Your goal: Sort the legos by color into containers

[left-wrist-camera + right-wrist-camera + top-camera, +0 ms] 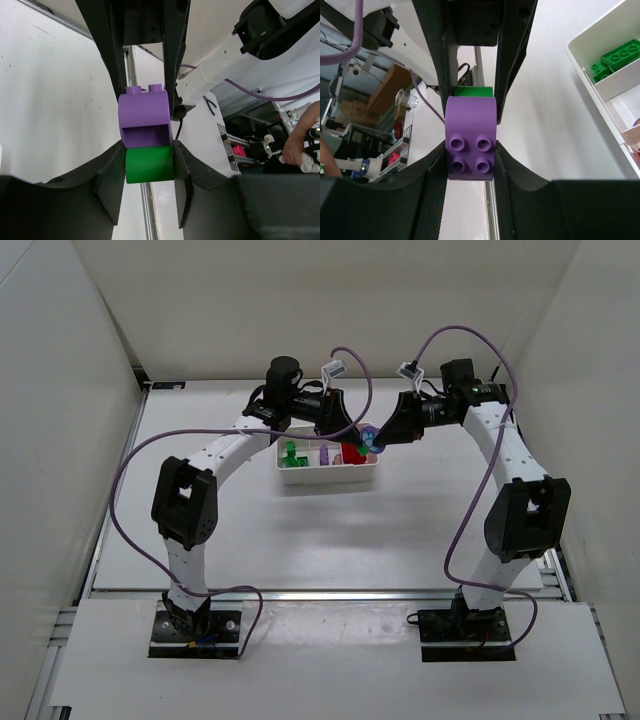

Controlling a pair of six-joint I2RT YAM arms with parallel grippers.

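A purple brick [369,434] and a green brick [149,164] are stuck together, held in the air over the right end of the white tray [300,479]. My left gripper [149,157] is shut on the green brick. My right gripper [470,157] is shut on the purple brick [470,142], studs facing its camera. The two grippers meet nose to nose in the top view, left gripper [352,432] and right gripper [384,439]. The tray's compartments hold green bricks [292,453], a purple brick [323,454] and red bricks [352,454].
The tray's left end with green bricks [617,56] shows at the right of the right wrist view. White walls enclose the table on the left, the back and the right. Purple cables loop above both arms.
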